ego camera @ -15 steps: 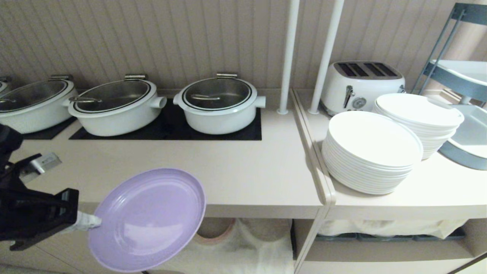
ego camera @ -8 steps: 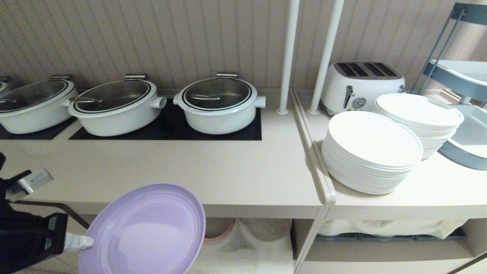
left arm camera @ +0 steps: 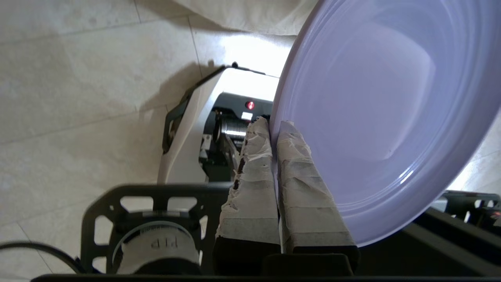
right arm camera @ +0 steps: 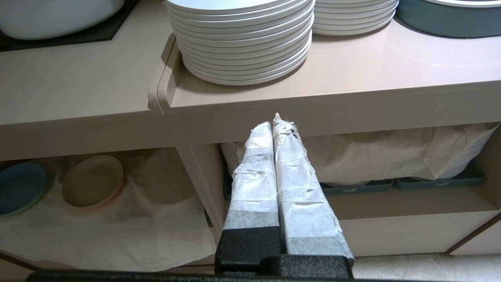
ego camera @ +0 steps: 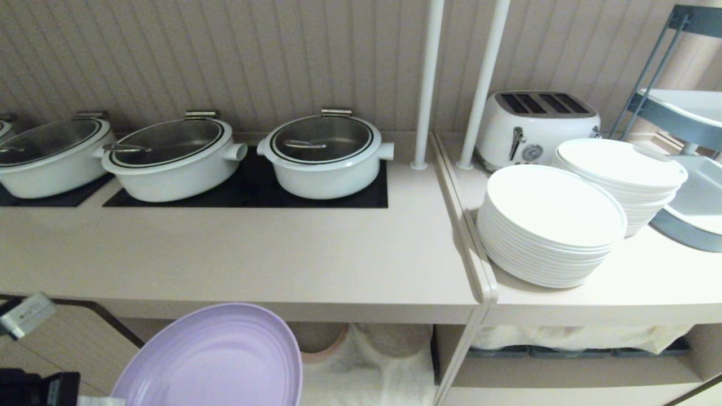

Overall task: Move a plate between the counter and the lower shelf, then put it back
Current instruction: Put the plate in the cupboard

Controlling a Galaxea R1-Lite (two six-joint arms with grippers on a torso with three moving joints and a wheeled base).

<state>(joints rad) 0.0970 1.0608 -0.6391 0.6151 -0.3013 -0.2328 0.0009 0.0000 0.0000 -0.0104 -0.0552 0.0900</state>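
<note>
The left claw [left arm camera: 274, 127] is clenched on the rim of the lavender plate [ego camera: 211, 361], its two tape-wrapped fingers [left arm camera: 250, 184] pinching the edge from either side. In the head view the plate hangs at about seven o'clock, in front of and below the thick front edge of the table [ego camera: 282, 265], touching neither the table nor the lower shelf [ego camera: 361, 366]; only a sliver of the left arm shows at the bottom corner beside it. In the left wrist view the plate stands tilted over pale floor tiles [left arm camera: 78, 78] with part of the robot's base [left arm camera: 203, 129] beneath it.

The right claw [right arm camera: 274, 123] is clenched on nothing, its fingers pressed together, parked in front of the divider between the two niches.

On the table, at ten to twelve o'clock, three white pots [ego camera: 324, 155] sit on black hob panels [ego camera: 372, 194]. At two o'clock, on the paler top, two stacks of large white plates [ego camera: 550, 225] stand before a white toaster [ego camera: 536, 127]. In the lower shelf a wrinkled white cloth [right arm camera: 117, 231] carries a beige-pink plate stack [right arm camera: 92, 180] and a blue plate [right arm camera: 19, 188]; a third stack seems to lie under a fold of the cloth, though that is hard to make out.
</note>
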